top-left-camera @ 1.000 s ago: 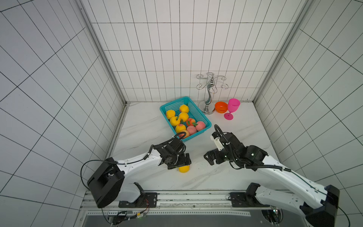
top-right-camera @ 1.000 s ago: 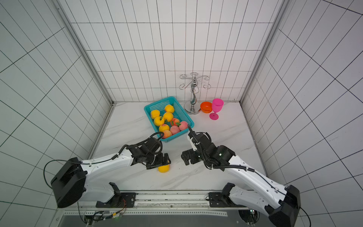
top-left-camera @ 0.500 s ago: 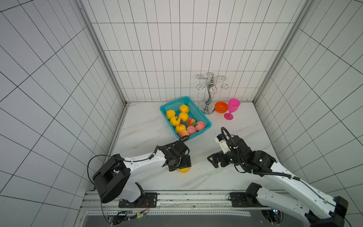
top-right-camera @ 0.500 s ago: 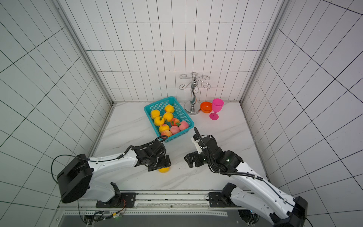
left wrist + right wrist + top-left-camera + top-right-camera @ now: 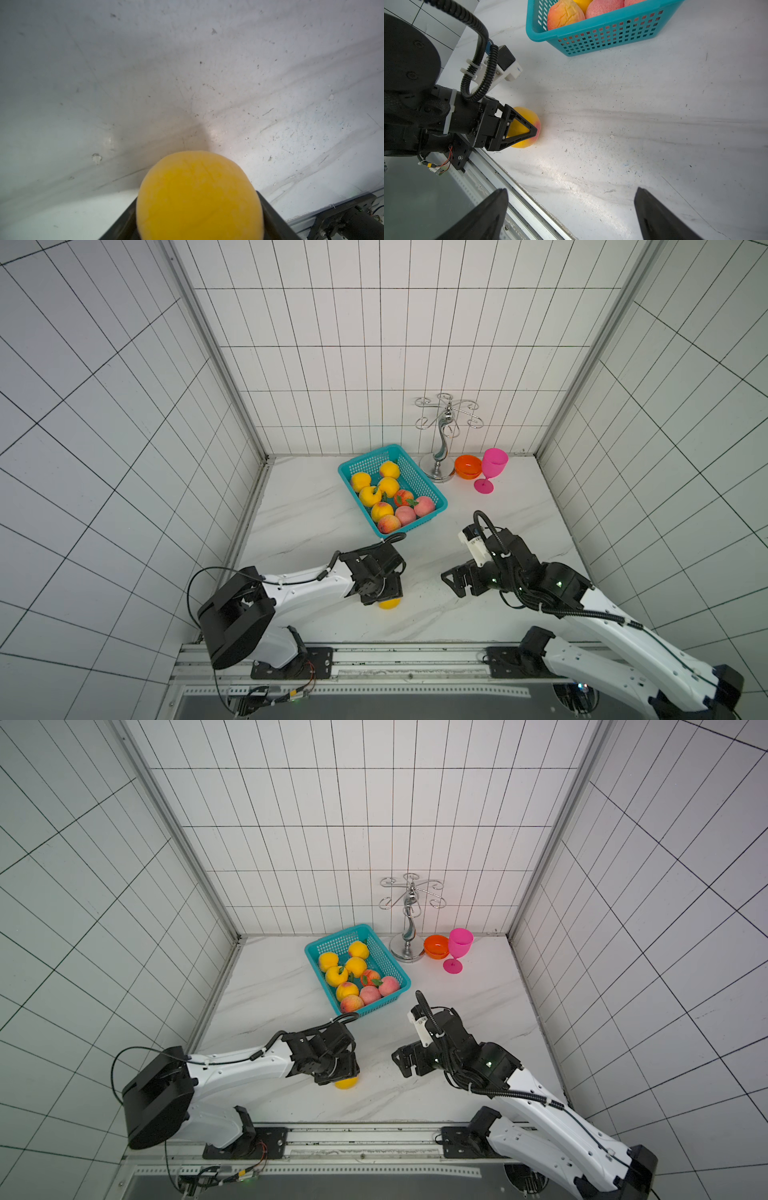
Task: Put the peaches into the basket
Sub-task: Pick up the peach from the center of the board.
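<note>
Narrowing, the left claw (image 5: 387,594) had the last loose round yellow toy peach (image 5: 198,195) between its jaws; clamped yet, unclear.

Bright, even overhead light, wide-angle bending at the edges, the close peach (image 5: 199,197) soft.

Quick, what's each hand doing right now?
Left hand: closed on the yellow peach, which rests on the table.
Right hand: open, holding nothing.
</note>
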`<state>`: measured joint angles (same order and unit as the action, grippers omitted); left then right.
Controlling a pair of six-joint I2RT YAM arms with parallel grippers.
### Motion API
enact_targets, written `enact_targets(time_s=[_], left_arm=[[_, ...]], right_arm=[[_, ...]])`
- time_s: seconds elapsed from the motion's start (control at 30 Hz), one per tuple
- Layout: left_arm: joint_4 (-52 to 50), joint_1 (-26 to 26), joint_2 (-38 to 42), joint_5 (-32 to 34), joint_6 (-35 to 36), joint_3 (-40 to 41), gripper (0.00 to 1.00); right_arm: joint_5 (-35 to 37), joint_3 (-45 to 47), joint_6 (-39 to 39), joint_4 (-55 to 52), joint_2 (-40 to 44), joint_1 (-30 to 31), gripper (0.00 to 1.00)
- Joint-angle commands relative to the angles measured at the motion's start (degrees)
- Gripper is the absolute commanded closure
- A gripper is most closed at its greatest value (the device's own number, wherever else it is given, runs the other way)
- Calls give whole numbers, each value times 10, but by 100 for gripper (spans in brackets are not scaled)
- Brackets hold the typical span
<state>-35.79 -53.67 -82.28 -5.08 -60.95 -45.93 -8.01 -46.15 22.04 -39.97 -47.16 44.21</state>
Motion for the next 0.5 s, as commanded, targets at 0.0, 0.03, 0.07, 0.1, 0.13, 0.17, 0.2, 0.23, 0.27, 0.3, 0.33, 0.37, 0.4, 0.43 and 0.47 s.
enact_targets(time_s=[0.0,0.03,0.07,0.1,0.13,0.17,0.2,0.23,0.27,0.3,0.33,0.37,0.4,0.43,0.47], left_arm=[[-26,-5,18,36,-7,-39,33],[-34,-5,19,41,-3,-46,33],[-48,-4,19,49,1,-58,33],[-64,-4,19,57,6,-71,33],[-74,-4,18,62,11,-82,33],[-86,-4,17,67,17,-96,33],[-93,-4,16,70,20,-108,33],[-99,-4,16,72,21,-118,33],[-105,-4,16,74,21,-127,33],[-110,-3,18,77,22,-137,33],[-112,-4,20,79,23,-145,33],[-114,-4,21,81,25,-153,33],[-117,-4,22,83,27,-161,33],[-121,-3,21,85,32,-170,33],[-126,-4,19,85,36,-181,33]], right_arm=[[-9,-7,-14,-17,12,-10,1],[-11,-9,-18,-18,16,-12,1],[-12,-12,-24,-17,19,-15,1],[-14,-15,-30,-18,21,-16,2],[-15,-18,-35,-18,22,-19,1],[-17,-21,-40,-17,24,-21,2],[-20,-23,-43,-17,23,-24,1],[-24,-25,-45,-17,21,-27,1],[-29,-26,-47,-17,18,-30,2],[-34,-29,-47,-17,15,-33,1],[-37,-32,-47,-32,12,-35,1],[-36,-34,-45,-33,9,-37,2],[-33,-37,-42,-36,7,-38,1],[-32,-40,-38,-38,7,-39,1],[-31,-42,-37,-39,7,-39,1]])
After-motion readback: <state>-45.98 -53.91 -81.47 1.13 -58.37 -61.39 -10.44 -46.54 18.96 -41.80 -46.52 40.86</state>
